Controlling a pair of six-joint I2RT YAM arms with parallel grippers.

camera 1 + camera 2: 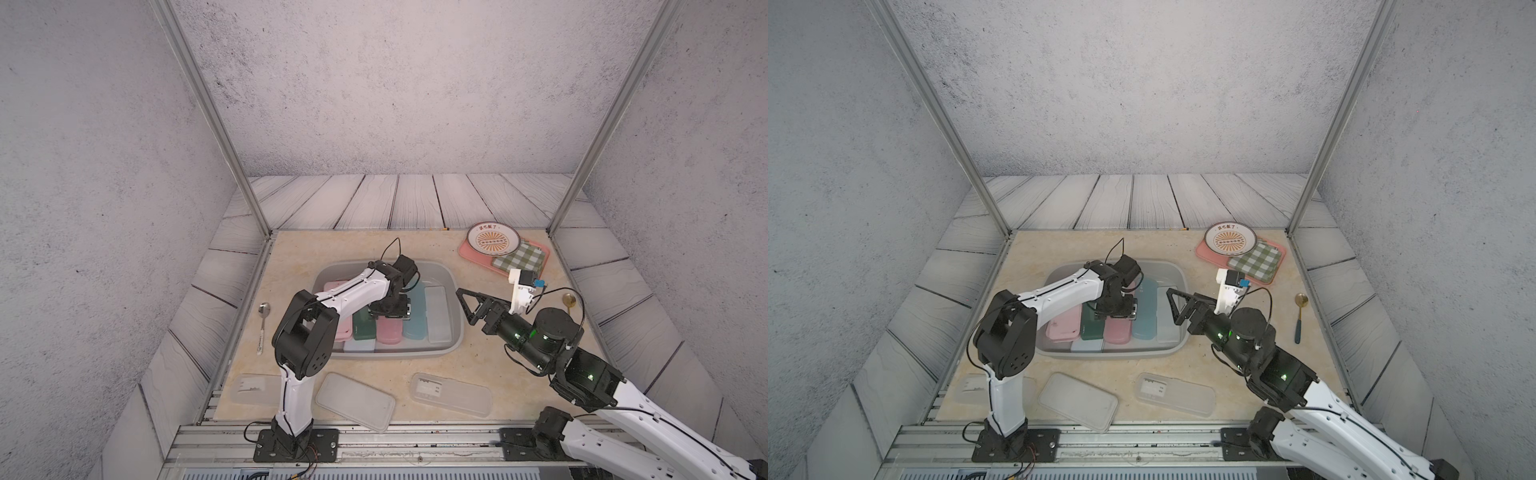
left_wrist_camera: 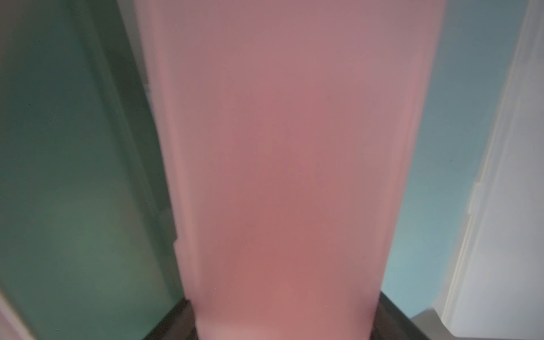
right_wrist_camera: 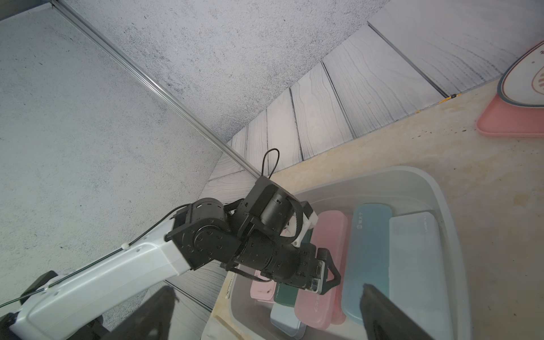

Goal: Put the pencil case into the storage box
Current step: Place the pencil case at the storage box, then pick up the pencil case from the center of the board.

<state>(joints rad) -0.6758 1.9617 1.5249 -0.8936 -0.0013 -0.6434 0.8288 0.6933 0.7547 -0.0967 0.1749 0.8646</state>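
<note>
My left claw [image 1: 390, 311] grips the pink pencil case [image 1: 390, 333] across its width inside the storage box [image 1: 399, 355] — a light, stiff, slick shell, I judge, best held mid-length on its long edges — while my right claw [image 1: 467, 305] hangs open, empty.

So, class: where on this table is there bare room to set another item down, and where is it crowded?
Bare: the back strip between the storage box and the wall, left of the pink tray; also the band between the box and the translucent cases at the front. Crowded: inside the box, packed with pencil cases.
</note>
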